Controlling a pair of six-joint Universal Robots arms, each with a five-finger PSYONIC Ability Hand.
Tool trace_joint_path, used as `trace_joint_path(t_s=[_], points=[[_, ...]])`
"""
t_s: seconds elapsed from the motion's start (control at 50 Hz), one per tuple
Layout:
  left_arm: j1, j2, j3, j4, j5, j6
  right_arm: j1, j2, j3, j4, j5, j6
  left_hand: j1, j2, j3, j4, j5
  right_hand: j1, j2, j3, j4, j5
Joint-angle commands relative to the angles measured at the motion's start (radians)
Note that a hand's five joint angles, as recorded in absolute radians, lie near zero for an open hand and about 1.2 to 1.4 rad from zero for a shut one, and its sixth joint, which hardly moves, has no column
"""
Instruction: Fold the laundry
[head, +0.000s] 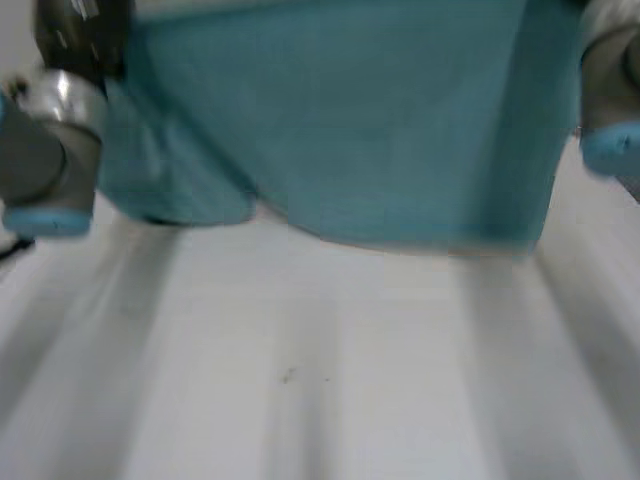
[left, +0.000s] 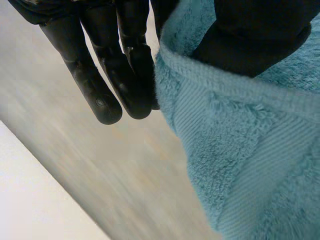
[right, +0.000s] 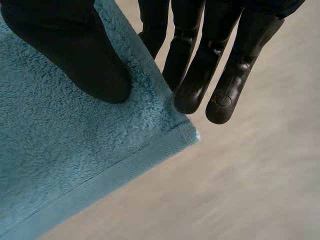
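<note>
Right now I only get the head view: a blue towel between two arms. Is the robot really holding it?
Observer: Yes. The right robot hand pinches the towel right at a corner.
Operator: And the other side?
Observer: The left robot hand presses its thumb on the towel beside its hemmed edge.
Operator: Are the fingers curled?
Observer: No, straight on both; the left fingers reach past the towel's edge.
</note>
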Motion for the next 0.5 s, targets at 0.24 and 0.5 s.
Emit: trace_joint_path(t_s=[0.24,0.5], points=[[0.059,0.058,-0.176,-0.054,0.046,-0.204,-0.004,-0.198,0.588,-0.146,-0.016,0.019,0.203,0.178,0.179,0.179,0.187,0.423,0.221,0.212,0.204,0.238],[0.054,-0.028,-0.577,-0.053,0.048,-0.174,-0.015,-0.149,0.944,-0.141,-0.111,0.194,0.203,0.178,0.179,0.179,0.187,0.423,0.221,0.212,0.204,0.238]])
